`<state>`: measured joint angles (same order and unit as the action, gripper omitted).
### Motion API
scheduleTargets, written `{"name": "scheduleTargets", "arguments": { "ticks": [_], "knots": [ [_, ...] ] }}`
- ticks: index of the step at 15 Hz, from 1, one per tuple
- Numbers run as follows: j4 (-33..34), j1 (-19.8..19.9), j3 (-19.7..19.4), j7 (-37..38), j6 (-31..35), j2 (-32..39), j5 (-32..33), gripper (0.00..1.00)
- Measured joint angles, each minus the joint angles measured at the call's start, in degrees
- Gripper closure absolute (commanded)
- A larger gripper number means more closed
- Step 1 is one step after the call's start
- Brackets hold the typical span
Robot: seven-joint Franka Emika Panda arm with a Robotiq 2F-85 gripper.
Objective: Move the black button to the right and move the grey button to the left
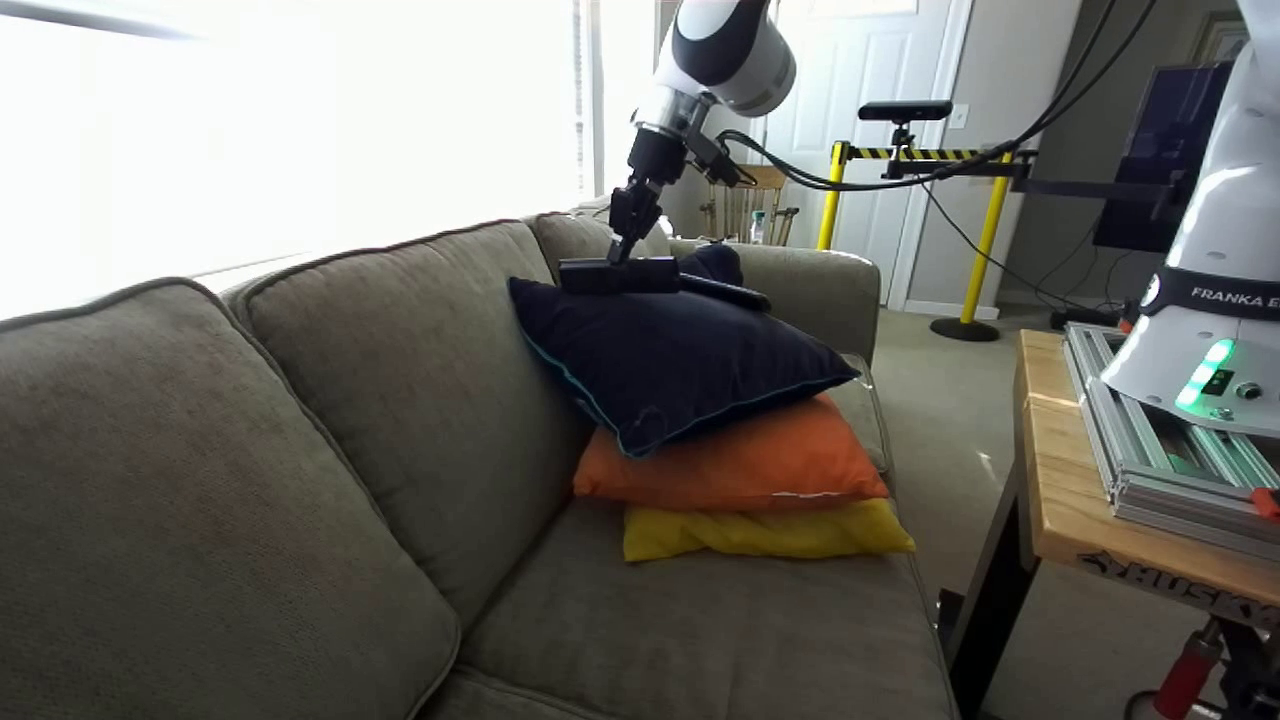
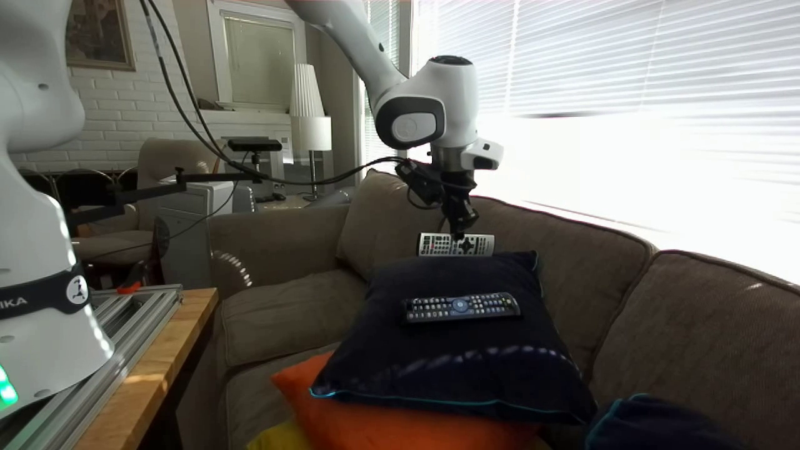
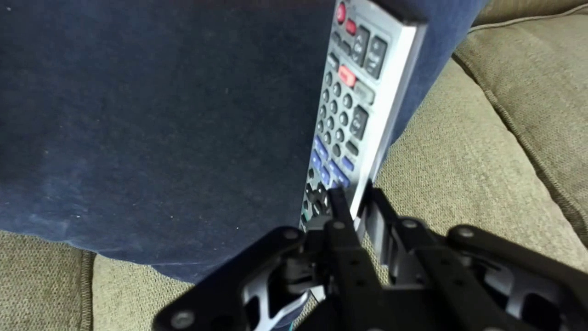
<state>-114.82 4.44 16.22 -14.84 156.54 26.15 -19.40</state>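
My fingers (image 3: 344, 234) clamp the tilted grey remote (image 3: 345, 110) by its edge, likely to shift it toward nine o'clock.

Above the navy pillow (image 2: 462, 382), the gripper (image 3: 356, 195) is blurred in the wrist view and covers part of the grey remote (image 3: 351, 108). On the navy pillow, the black remote (image 1: 725, 291) has one end hidden behind the grey remote in an exterior view. Under the navy pillow, the orange pillow (image 2: 400, 426) and yellow pillow (image 2: 283, 437) are cut off by an exterior view's bottom edge.
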Motion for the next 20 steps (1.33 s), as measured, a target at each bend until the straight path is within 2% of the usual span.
{"name": "scheduleTargets", "arguments": {
  "ticks": [10, 17, 18, 20],
  "knots": [
    [0.01, -0.89, -2.57, 0.00, 0.00, -1.81, 0.49, 0.96],
    [-0.60, -2.75, -5.19, 1.59, 0.00, -2.89, 4.11, 0.96],
    [-0.73, -3.18, -5.46, 1.93, -0.03, -2.83, 4.51, 0.66],
    [-0.81, -3.89, -5.89, 2.43, -0.25, -2.75, 4.95, 0.52]
  ]
}}
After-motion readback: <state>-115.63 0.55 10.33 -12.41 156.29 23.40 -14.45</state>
